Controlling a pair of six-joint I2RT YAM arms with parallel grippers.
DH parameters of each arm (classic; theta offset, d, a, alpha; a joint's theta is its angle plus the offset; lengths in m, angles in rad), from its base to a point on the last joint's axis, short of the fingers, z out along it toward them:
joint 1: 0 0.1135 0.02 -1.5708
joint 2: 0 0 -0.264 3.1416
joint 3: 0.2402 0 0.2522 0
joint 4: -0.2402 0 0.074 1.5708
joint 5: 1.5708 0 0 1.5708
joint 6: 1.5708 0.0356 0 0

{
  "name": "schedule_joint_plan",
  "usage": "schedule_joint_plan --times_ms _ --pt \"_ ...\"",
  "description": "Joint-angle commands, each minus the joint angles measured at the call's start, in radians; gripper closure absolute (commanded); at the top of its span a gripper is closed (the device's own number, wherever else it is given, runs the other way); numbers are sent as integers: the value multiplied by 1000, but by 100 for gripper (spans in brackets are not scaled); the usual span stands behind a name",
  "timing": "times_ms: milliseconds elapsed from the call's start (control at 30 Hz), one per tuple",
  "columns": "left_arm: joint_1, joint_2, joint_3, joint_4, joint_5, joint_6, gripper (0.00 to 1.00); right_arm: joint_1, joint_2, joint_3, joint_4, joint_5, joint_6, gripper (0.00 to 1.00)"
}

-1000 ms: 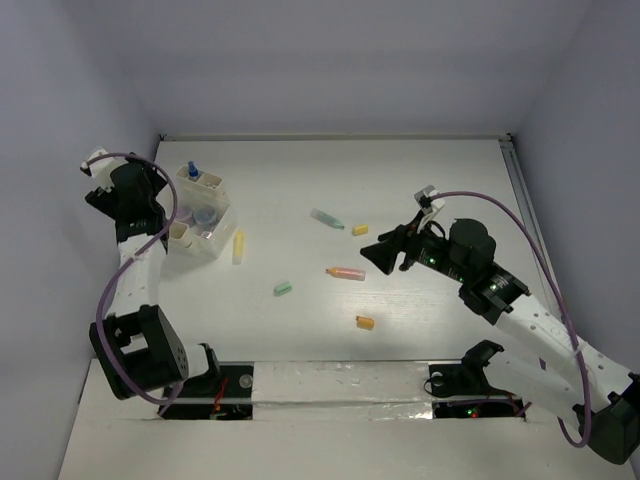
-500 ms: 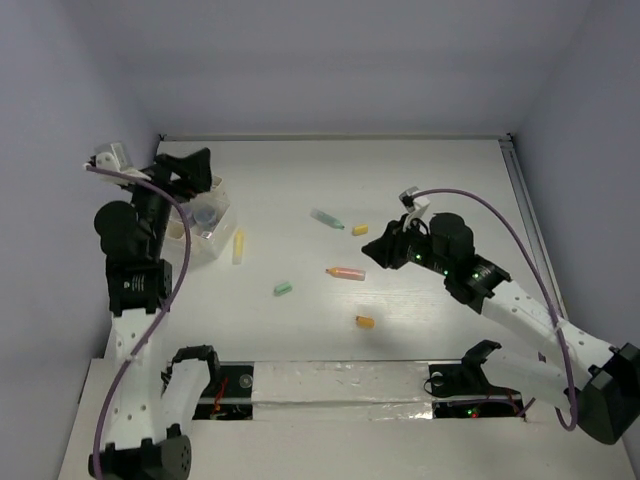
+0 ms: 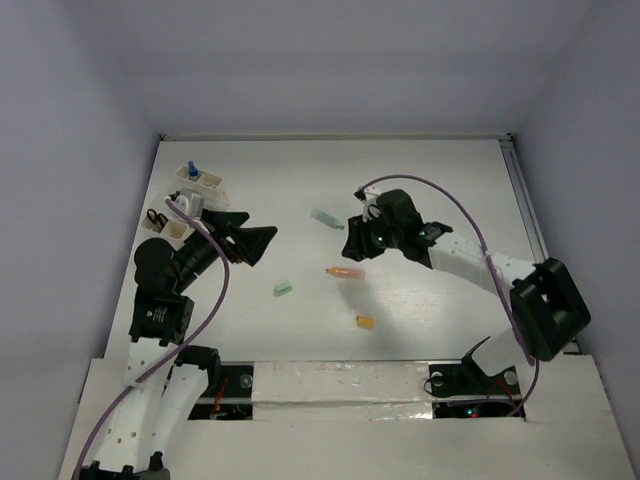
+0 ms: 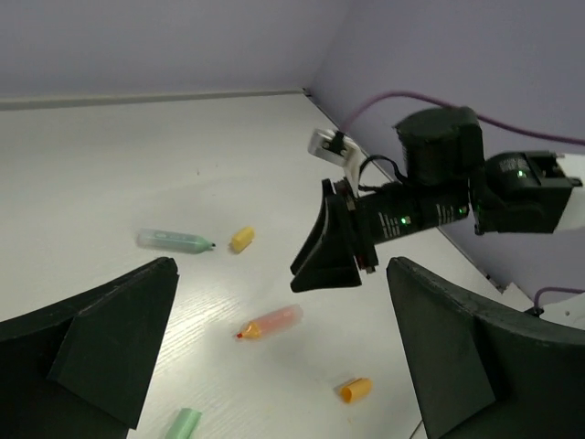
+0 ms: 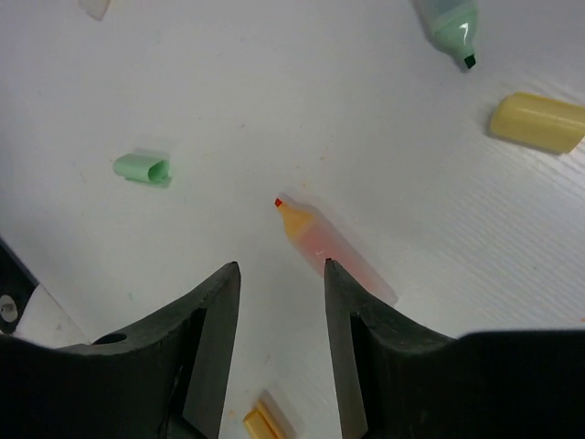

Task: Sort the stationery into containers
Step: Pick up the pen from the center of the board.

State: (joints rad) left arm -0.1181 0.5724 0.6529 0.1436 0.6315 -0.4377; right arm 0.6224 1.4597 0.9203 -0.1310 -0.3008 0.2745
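The right pincer hangs over the table with its jaws released, a plain gap between them and nothing gripped. The orange-pink marker lies flat on the table right under it, but it is not centred in the gap. In the wrist view the red tip pokes out just ahead of the gap, and the barrel runs back at a slant under the finger on the right side of that view.

So the marker's long axis lies diagonal to the line along which the jaws close, neither square across it nor along it. By my reading, a clean pinch calls for a small sideways shift toward that finger and a turn of the wrist, so the jaws straddle the barrel, and then a drop.

Other loose pieces lie around this pincer. A green marker cap is off to the left of the view, a green marker and a yellow marker cap are ahead and to the right, and an orange marker cap is behind the fingers.

The left pincer is spread wide and empty. It faces the right one from well apart, closer to the container at the far left. The right arm is clearly the nearer one to the marker, and the container is a long way across from it.
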Motion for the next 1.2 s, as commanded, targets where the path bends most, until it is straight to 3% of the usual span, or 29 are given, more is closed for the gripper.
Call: schedule_joint_plan --times_ms 0,67,200,300,333,400,600,800,900,1000,1167 --pt "-52 23 57 -26 -73 100 1 3 95 200 -79 19 -96 52" --pt "-106 21 68 -84 -206 125 1 3 148 262 -133 23 -127 51" --pt "-164 17 79 -142 -303 145 1 3 218 316 -258 22 -185 47" --pt "-186 21 88 -142 -319 154 1 3 223 290 -315 -53 -202 37" --pt "-198 23 90 -142 -325 154 1 3 231 285 -329 -49 -208 29" --pt "-212 30 90 -166 -342 157 1 3 252 273 -358 -29 -224 23" --pt "-221 38 93 -171 -354 162 1 48 336 334 -397 -9 -262 21" --pt "-212 38 91 -173 -366 159 1 123 450 414 -466 175 -333 20" --pt "-212 40 91 -174 -368 159 1 143 478 437 -478 245 -339 23" --pt "-212 41 90 -174 -368 162 1 152 502 446 -475 288 -333 32" --pt "-212 41 91 -176 -369 162 1 152 550 462 -495 344 -328 58"
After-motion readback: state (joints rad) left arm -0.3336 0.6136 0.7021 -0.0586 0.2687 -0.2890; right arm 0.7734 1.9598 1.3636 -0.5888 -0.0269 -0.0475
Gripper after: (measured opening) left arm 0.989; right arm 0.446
